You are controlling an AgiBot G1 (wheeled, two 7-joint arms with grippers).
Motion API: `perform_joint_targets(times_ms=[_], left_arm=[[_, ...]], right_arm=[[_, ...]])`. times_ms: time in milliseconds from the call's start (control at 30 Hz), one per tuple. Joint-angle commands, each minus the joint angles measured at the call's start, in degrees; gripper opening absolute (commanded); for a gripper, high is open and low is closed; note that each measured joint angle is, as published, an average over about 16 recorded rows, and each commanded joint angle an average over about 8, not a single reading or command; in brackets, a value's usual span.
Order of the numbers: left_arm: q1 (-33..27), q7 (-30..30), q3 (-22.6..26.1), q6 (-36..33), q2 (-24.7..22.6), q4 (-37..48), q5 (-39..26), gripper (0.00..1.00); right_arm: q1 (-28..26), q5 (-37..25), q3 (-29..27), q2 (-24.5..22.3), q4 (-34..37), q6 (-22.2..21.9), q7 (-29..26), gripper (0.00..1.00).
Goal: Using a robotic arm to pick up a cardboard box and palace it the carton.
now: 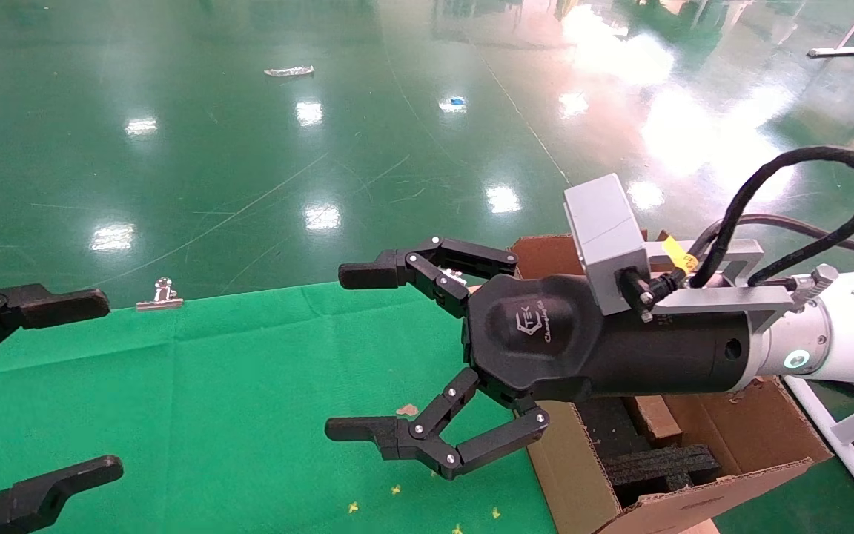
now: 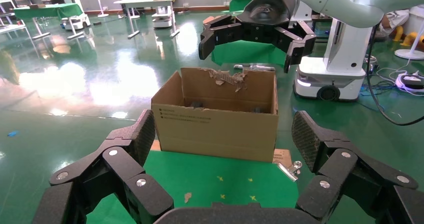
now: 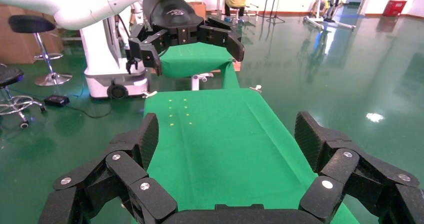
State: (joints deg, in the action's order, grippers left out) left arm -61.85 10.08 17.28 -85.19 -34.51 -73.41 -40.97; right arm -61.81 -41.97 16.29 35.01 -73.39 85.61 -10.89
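Note:
My right gripper (image 1: 353, 352), on the white arm with the grey camera block (image 1: 605, 233), hangs open and empty above the green table, just left of the carton (image 1: 701, 493). The carton is large, brown and torn-edged with black foam (image 1: 660, 467) inside; it also shows in the left wrist view (image 2: 215, 129). A small narrow brown cardboard block (image 1: 651, 417), seemingly the cardboard box, lies inside the carton beside the foam. My left gripper (image 1: 93, 386) is open and empty at the table's left edge. Each wrist view shows its own open gripper (image 2: 225, 131) (image 3: 228, 134) and the other arm's gripper far off.
A green cloth (image 1: 249, 415) covers the table. A metal binder clip (image 1: 162, 294) sits on its far edge. A brown scrap (image 1: 407, 409) and small yellow marks (image 1: 396, 489) lie on the cloth. A flat brown piece (image 2: 282, 157) lies beside the carton. White frame bars (image 1: 842, 434) stand right of the carton.

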Motion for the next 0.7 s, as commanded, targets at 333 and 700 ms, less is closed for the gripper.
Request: perform_joint_targets(times_ms=[333, 700], left_arm=[[0.0, 0.0, 0.0, 0.0, 0.0, 0.0, 0.0, 1.0], [0.0, 0.0, 0.0, 0.0, 0.0, 0.0, 0.0, 1.0]], right_arm=[[-0.03, -0.03, 0.04, 0.0, 0.03, -0.01, 0.0, 1.0], [-0.06, -0.04, 0.05, 0.0, 0.03, -0.01, 0.0, 1.0]])
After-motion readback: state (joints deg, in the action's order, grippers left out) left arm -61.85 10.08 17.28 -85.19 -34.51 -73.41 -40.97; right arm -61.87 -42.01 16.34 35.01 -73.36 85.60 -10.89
